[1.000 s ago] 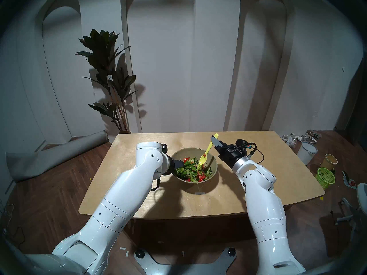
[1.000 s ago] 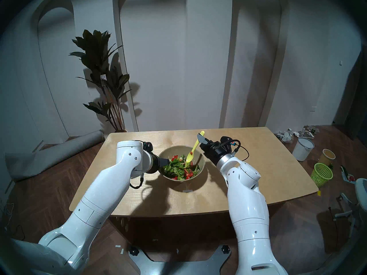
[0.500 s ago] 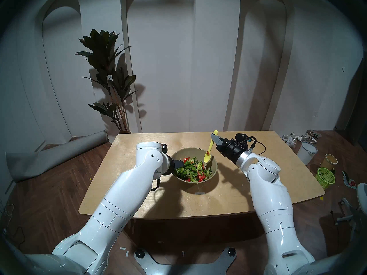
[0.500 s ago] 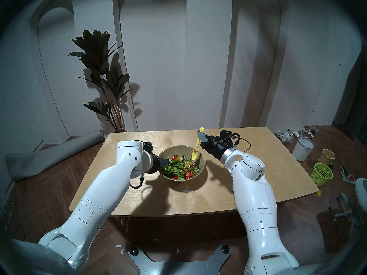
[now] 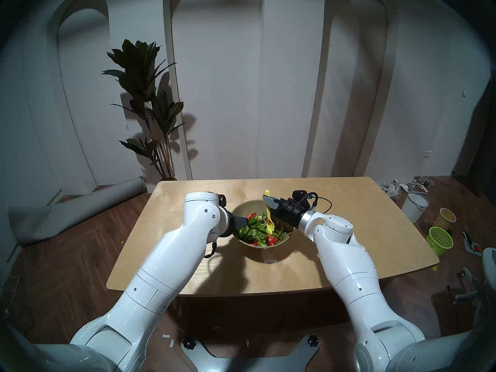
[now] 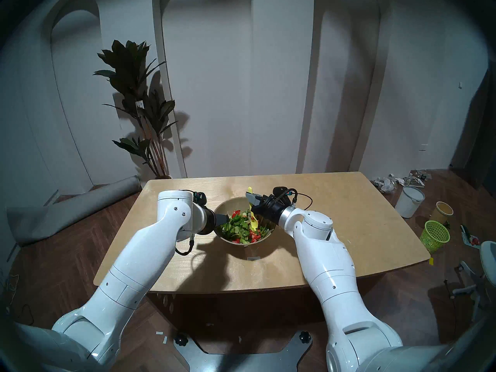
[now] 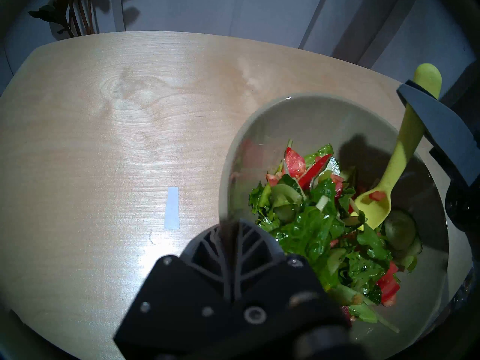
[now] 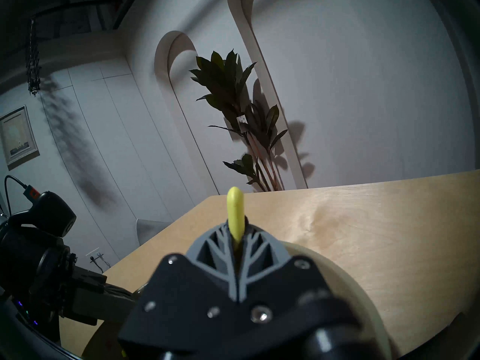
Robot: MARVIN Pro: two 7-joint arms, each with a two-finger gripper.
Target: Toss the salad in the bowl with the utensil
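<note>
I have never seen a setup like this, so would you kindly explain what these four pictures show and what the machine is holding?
It is a robot with two white arms at a wooden table. Two near-identical pictures come from its head; the others come from a camera on each wrist. On the table stands a round olive-beige bowl of chopped green and red salad. The left gripper has its fingers shut on the bowl's rim. The right gripper is shut on a slim yellow-green plastic spoon, its scoop down in the salad.
</note>
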